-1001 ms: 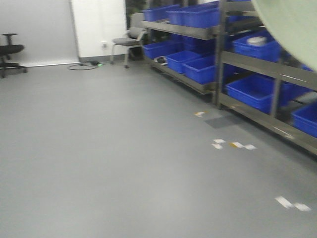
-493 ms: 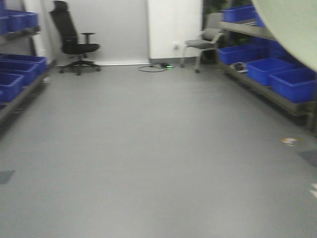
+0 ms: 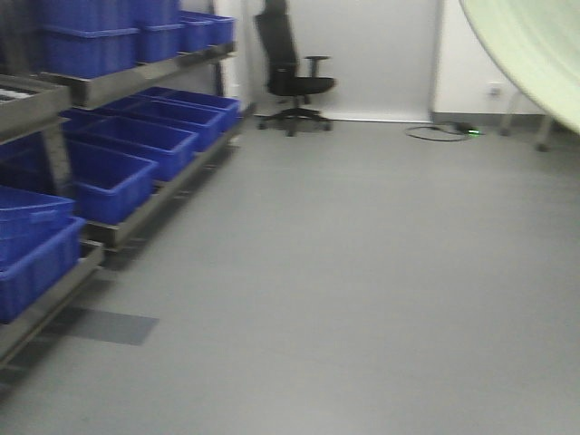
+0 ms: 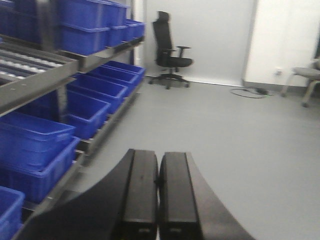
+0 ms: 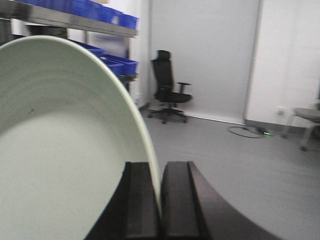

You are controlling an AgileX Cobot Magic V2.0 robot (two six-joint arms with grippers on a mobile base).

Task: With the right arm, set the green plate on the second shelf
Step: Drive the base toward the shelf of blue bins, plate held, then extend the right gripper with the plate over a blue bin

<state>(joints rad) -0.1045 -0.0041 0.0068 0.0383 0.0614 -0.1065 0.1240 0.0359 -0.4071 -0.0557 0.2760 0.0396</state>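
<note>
The pale green plate (image 5: 60,150) fills the left of the right wrist view, held on edge. My right gripper (image 5: 160,167) is shut on its rim, one black finger on each side. The plate's edge also shows at the top right of the front view (image 3: 535,54). My left gripper (image 4: 158,157) is shut and empty, pointing over the grey floor beside the left shelving. The metal shelf rack (image 3: 100,86) stands on the left in the front view, with blue bins on its levels.
Blue bins (image 3: 113,172) fill the left rack; it also shows in the left wrist view (image 4: 45,75). A black office chair (image 3: 290,72) stands at the back wall. A cable with a green light (image 3: 453,131) lies on the floor. A grey chair (image 4: 302,80) is at right.
The view has swung left: the right-hand rack left the frame, only the grey chair's legs still show, and the left rack with blue bins came in. The plate stays at the top right.
</note>
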